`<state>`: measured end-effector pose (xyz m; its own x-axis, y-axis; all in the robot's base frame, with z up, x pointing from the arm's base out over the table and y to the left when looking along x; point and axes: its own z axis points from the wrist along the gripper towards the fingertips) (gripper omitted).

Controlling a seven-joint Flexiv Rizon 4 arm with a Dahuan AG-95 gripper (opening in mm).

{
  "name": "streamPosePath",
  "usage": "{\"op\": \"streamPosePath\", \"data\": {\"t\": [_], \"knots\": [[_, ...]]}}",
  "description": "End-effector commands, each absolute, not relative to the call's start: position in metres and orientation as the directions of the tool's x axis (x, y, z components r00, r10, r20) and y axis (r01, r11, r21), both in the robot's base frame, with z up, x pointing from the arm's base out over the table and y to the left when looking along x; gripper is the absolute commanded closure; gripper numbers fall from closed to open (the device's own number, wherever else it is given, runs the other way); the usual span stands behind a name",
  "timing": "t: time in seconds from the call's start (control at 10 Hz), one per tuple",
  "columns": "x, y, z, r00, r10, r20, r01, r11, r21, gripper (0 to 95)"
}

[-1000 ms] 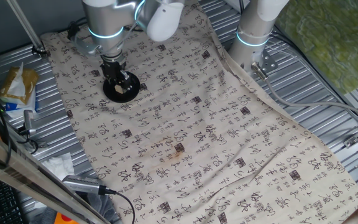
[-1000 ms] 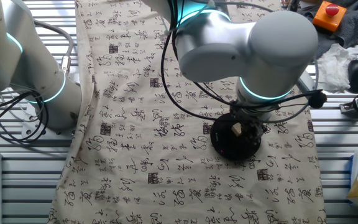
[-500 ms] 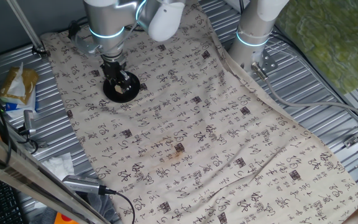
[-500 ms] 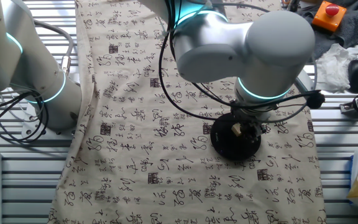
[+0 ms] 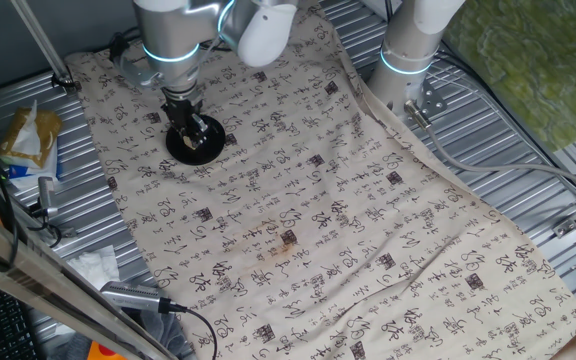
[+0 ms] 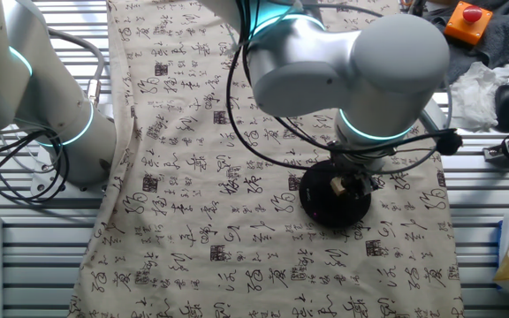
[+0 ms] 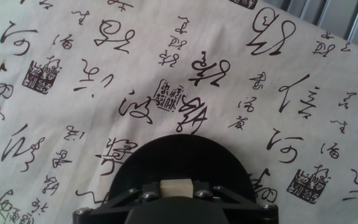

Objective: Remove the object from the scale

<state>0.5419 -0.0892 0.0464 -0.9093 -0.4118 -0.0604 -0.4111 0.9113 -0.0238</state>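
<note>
Since a second ago we have stayed at the same height over the scale (image 6: 334,196). Our gripper (image 7: 176,190) now brackets the object (image 7: 176,186), jaws seemingly closed on it near the disc's middle; removal means lifting straight up.

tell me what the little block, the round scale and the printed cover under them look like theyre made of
Block: pale tan, matte, plain faces, probably unfinished wood, though no grain shows. Scale: flat matte black disc without glare, likely plastic or coated metal; cannot tell which. Cover: beige woven cloth with printed black calligraphy; it wrinkles and drapes.
</note>
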Motion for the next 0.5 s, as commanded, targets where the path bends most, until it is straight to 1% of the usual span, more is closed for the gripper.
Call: {"op": "streamPosePath", "data": {"t": [0.1,0.5], "knots": [[0.542,-0.089,0.047,-0.912,-0.405,-0.059,-0.405,0.914,-0.019,95.0],[0.541,-0.086,0.06,-0.921,-0.387,-0.049,-0.387,0.922,-0.009,95.0]]}}
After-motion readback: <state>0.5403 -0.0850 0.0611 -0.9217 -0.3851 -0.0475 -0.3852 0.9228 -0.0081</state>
